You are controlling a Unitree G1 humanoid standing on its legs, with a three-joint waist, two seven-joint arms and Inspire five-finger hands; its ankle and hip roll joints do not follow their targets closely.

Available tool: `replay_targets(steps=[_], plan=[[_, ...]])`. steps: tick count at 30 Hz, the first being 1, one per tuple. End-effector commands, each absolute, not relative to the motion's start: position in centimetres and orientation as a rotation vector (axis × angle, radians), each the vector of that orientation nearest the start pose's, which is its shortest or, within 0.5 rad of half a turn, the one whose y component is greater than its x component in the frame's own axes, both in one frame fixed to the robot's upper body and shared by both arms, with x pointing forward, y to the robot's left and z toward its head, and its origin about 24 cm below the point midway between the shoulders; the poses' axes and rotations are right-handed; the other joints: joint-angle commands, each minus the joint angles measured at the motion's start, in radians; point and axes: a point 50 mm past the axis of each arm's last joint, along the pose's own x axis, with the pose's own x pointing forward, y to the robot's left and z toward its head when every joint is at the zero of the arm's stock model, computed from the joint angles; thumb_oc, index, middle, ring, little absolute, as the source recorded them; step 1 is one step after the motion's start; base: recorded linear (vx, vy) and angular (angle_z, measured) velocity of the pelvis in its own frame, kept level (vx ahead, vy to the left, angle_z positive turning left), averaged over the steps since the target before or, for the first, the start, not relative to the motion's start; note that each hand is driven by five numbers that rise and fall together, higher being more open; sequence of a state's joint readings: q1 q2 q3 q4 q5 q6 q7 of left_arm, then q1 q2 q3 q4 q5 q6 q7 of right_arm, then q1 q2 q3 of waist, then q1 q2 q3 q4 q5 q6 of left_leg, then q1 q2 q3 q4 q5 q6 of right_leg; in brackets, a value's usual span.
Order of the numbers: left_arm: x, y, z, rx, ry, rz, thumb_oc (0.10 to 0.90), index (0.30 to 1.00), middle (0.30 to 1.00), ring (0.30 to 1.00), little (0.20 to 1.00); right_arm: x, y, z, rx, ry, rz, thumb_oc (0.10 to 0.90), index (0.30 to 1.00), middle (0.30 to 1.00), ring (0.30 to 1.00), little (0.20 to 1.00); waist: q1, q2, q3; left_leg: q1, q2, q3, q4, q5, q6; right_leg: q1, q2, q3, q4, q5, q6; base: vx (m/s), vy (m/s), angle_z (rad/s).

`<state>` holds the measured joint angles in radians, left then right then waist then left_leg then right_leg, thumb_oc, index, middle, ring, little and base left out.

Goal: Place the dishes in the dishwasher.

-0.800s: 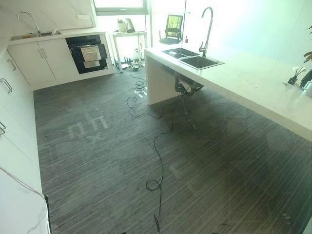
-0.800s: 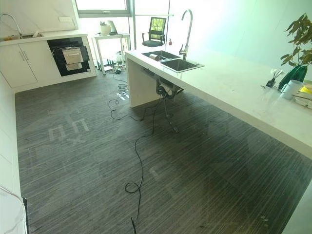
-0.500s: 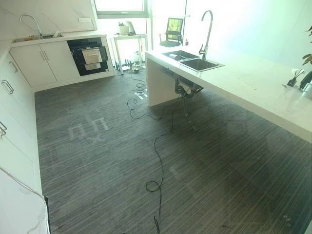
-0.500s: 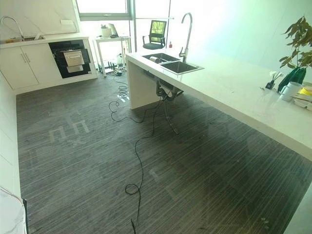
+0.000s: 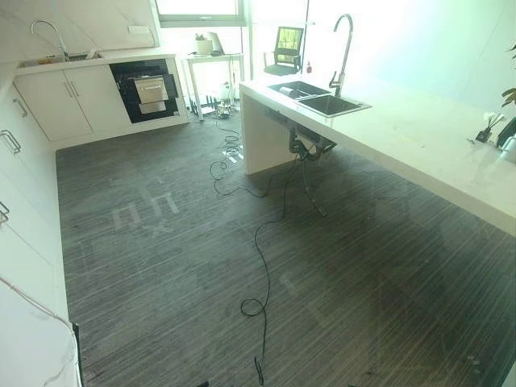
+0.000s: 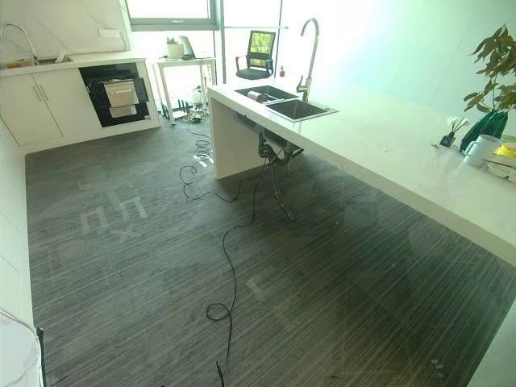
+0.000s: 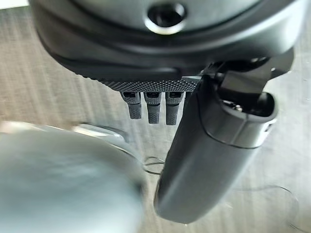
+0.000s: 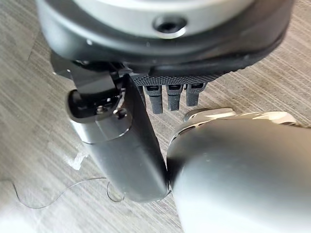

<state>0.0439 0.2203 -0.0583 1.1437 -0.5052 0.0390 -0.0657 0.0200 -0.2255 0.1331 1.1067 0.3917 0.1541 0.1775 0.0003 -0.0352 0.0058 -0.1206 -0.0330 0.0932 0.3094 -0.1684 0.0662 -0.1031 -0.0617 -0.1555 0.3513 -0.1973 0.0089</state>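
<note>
- A long counter (image 5: 419, 137) runs from the upper middle of the frame down to the right edge.
- A double sink (image 5: 318, 96) is set in the counter's far end, with a tall faucet (image 5: 343, 48) just behind it.
- The dishwasher (image 5: 147, 89) sits in the upper left, built into a row of cabinets (image 5: 72, 101).
- A second sink and faucet (image 5: 48, 36) stand on those cabinets, at the far upper left.
- A small table (image 5: 211, 68) stands right of the dishwasher, a chair (image 5: 284, 50) further right.
- A plant (image 6: 492, 68) and cup (image 6: 482, 149) stand on the counter at the right edge.

Matt grey striped floor (image 5: 161, 266), glossy white stone-look counter (image 5: 435, 145) w/ steel sink (image 5: 332, 103), chrome tap (image 5: 342, 48).
</note>
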Motion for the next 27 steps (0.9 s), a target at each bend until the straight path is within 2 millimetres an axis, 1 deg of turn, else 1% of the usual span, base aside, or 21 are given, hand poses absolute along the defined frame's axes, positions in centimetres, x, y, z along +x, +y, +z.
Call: replay_targets(steps=[1,2,3,6,7,9,11,12,13,14,15,16,17,18,19,21,23,24,25,26,27], plan=[[15.5,24.1,-12.7,-0.202,0.808,0.293,0.800,0.900,0.900,0.900,0.900,14.8,-22.4,-13.5,0.119,0.971,-0.015,0.800,0.900,0.900,0.900,0.900,-0.007,0.022,0.039,0.054,0.075,0.052,-0.009,-0.090,-0.089,0.043,-0.002,-0.041,-0.051,-0.020,0.069,0.00,-0.090,0.09],[16.4,24.2,-11.7,-0.211,0.727,0.294,0.800,0.900,0.900,0.900,0.900,15.7,-22.3,-12.6,0.125,0.900,-0.012,0.800,0.900,0.900,0.900,0.900,-0.006,0.021,0.043,0.053,0.075,0.049,-0.009,-0.087,-0.089,0.042,0.000,-0.041,-0.051,-0.018,0.068,0.00,-0.145,0.19],[16.9,25.2,-9.7,-0.234,0.595,0.350,0.800,0.900,0.900,0.900,0.900,17.2,-22.1,-10.4,0.158,0.743,-0.005,0.800,0.900,0.900,0.900,0.900,-0.006,0.018,0.060,0.050,0.075,0.041,-0.009,-0.078,-0.093,0.039,0.007,-0.038,-0.051,-0.014,0.064,0.01,-0.140,0.17],[16.4,26.0,-8.7,-0.253,0.506,0.415,0.800,0.900,0.900,0.900,0.900,17.3,-21.7,-9.4,0.161,0.660,0.003,0.800,0.900,0.900,0.900,0.900,-0.007,0.010,0.071,0.064,0.076,0.041,-0.009,-0.066,-0.100,0.044,0.012,-0.036,-0.051,-0.016,0.056,0.08,-0.128,0.03],[16.4,26.0,-8.2,-0.255,0.466,0.424,0.800,0.900,0.900,0.900,0.900,17.4,-21.6,-8.9,0.170,0.627,0.006,0.800,0.900,0.900,0.900,0.900,-0.002,0.002,0.082,0.079,0.073,0.054,-0.009,-0.036,-0.108,0.049,0.012,-0.030,-0.051,-0.019,0.047,0.17,-0.174,-0.03],[16.9,25.8,-7.3,-0.260,0.403,0.405,0.800,0.900,0.900,0.900,0.900,17.9,-21.8,-7.9,0.192,0.557,0.000,0.800,0.900,0.900,0.900,0.900,0.020,-0.046,0.126,0.068,0.056,0.082,0.026,0.150,-0.135,0.066,-0.018,-0.019,-0.051,-0.024,0.019,0.13,-0.170,-0.03],[17.0,25.8,-6.8,-0.254,0.368,0.386,0.800,0.900,0.900,0.900,0.900,18.0,-21.9,-7.4,0.199,0.518,-0.003,0.800,0.900,0.900,0.900,0.900,0.027,-0.048,0.154,-0.008,0.069,0.069,0.136,0.190,-0.143,0.074,-0.014,-0.023,-0.051,-0.021,0.004,0.08,-0.071,0.07],[17.0,25.8,-6.5,-0.251,0.350,0.381,0.800,0.900,0.900,0.900,0.900,18.0,-21.8,-7.2,0.197,0.503,0.000,0.800,0.900,0.900,0.900,0.900,0.026,-0.043,0.161,-0.024,0.073,0.076,0.113,0.192,-0.141,0.076,-0.007,-0.024,-0.051,-0.020,0.004,0.16,0.038,0.14],[17.0,25.7,-6.2,-0.262,0.330,0.384,0.800,0.900,0.900,0.900,0.900,18.1,-21.7,-6.9,0.192,0.484,0.007,0.800,0.900,0.900,0.900,0.900,0.028,-0.039,0.172,-0.020,0.076,0.106,0.027,0.184,-0.132,0.084,-0.005,-0.021,-0.051,-0.024,0.013,0.19,0.111,0.11],[16.8,25.7,-6.1,-0.277,0.322,0.393,0.800,0.900,0.900,0.900,0.900,18.2,-21.8,-6.7,0.190,0.477,0.013,0.800,0.900,0.900,0.900,0.900,0.027,-0.026,0.175,-0.028,0.095,0.117,-0.009,0.171,-0.133,0.090,0.005,-0.023,-0.051,-0.032,0.020,0.24,0.182,0.16],[16.5,25.6,-5.9,-0.285,0.311,0.395,0.800,0.900,0.900,0.900,0.900,18.1,-21.8,-6.3,0.190,0.466,0.023,0.800,0.900,0.900,0.900,0.900,0.024,-0.001,0.174,-0.069,0.135,0.116,-0.009,0.150,-0.142,0.097,0.026,-0.030,-0.051,-0.043,0.027,0.23,0.195,0.12],[16.3,25.6,-5.6,-0.278,0.299,0.391,0.800,0.900,0.900,0.900,0.900,17.9,-22.0,-6.1,0.188,0.455,0.033,0.800,0.900,0.900,0.900,0.900,0.022,0.013,0.174,-0.101,0.167,0.113,-0.009,0.148,-0.150,0.107,0.035,-0.037,-0.051,-0.054,0.029,0.24,0.188,0.04],[16.1,25.5,-5.4,-0.269,0.291,0.381,0.800,0.900,0.900,0.900,0.900,17.5,-22.3,-5.9,0.182,0.446,0.039,0.800,0.900,0.900,0.900,0.900,0.022,0.024,0.172,-0.133,0.189,0.104,-0.009,0.158,-0.159,0.117,0.043,-0.041,-0.051,-0.065,0.029,0.41,0.276,-0.10],[15.8,25.6,-4.8,-0.249,0.263,0.352,0.800,0.900,0.900,0.900,0.900,16.9,-23.0,-5.3,0.165,0.409,0.050,0.800,0.900,0.900,0.900,0.900,0.029,0.032,0.176,-0.172,0.201,0.065,-0.009,0.160,-0.169,0.155,0.049,-0.039,-0.051,-0.100,0.027,0.34,0.223,-0.16],[15.8,25.5,-4.7,-0.249,0.262,0.351,0.800,0.900,0.900,0.900,0.900,16.9,-23.0,-5.3,0.162,0.406,0.051,0.800,0.900,0.900,0.900,0.900,0.030,0.034,0.173,-0.176,0.203,0.064,-0.009,0.157,-0.168,0.151,0.051,-0.038,-0.051,-0.098,0.026,0.48,0.356,-0.16],[15.8,25.6,-4.4,-0.226,0.246,0.326,0.800,0.900,0.900,0.900,0.900,17.0,-23.4,-4.7,0.165,0.378,0.053,0.800,0.900,0.900,0.900,0.900,0.029,0.030,0.163,-0.170,0.196,0.080,-0.009,0.117,-0.153,0.177,0.036,-0.040,-0.051,-0.107,0.037,0.32,0.271,-0.12],[16.6,26.2,-3.9,-0.151,0.247,0.307,0.800,0.900,0.900,0.900,0.900,17.2,-22.9,-4.6,0.191,0.377,0.039,0.800,0.900,0.900,0.900,0.900,0.025,0.017,0.144,-0.136,0.165,0.099,-0.009,0.066,-0.118,0.234,0.001,-0.045,-0.051,-0.113,0.071,0.42,0.301,-0.15],[16.9,26.4,-3.7,-0.152,0.241,0.302,0.800,0.900,0.900,0.900,0.900,17.4,-22.7,-4.5,0.200,0.377,0.035,0.800,0.900,0.900,0.900,0.900,0.024,0.013,0.139,-0.129,0.151,0.098,-0.009,0.060,-0.107,0.249,-0.007,-0.050,-0.051,-0.086,0.086,0.43,0.305,-0.05],[17.4,26.5,-3.4,-0.145,0.234,0.291,0.800,0.900,0.900,0.900,0.900,17.5,-22.4,-4.5,0.213,0.376,0.032,0.800,0.900,0.900,0.900,0.900,0.020,0.009,0.134,-0.118,0.137,0.099,-0.009,0.051,-0.093,0.263,-0.015,-0.061,-0.051,-0.026,0.110,0.34,0.235,0.08],[17.7,26.5,-3.2,-0.123,0.228,0.277,0.800,0.900,0.900,0.900,0.900,17.5,-22.0,-4.5,0.218,0.373,0.031,0.800,0.900,0.900,0.900,0.900,0.013,0.011,0.130,-0.098,0.125,0.093,-0.009,0.033,-0.075,0.279,-0.016,-0.076,-0.051,0.069,0.140,0.30,0.216,0.39],[17.9,26.4,-3.1,-0.113,0.225,0.271,0.800,0.900,0.900,0.900,0.900,17.6,-21.8,-4.6,0.221,0.371,0.031,0.800,0.900,0.900,0.900,0.900,0.008,0.017,0.127,-0.090,0.120,0.079,-0.009,0.025,-0.066,0.266,-0.018,-0.077,-0.008,0.134,0.156,0.32,0.282,0.38]])
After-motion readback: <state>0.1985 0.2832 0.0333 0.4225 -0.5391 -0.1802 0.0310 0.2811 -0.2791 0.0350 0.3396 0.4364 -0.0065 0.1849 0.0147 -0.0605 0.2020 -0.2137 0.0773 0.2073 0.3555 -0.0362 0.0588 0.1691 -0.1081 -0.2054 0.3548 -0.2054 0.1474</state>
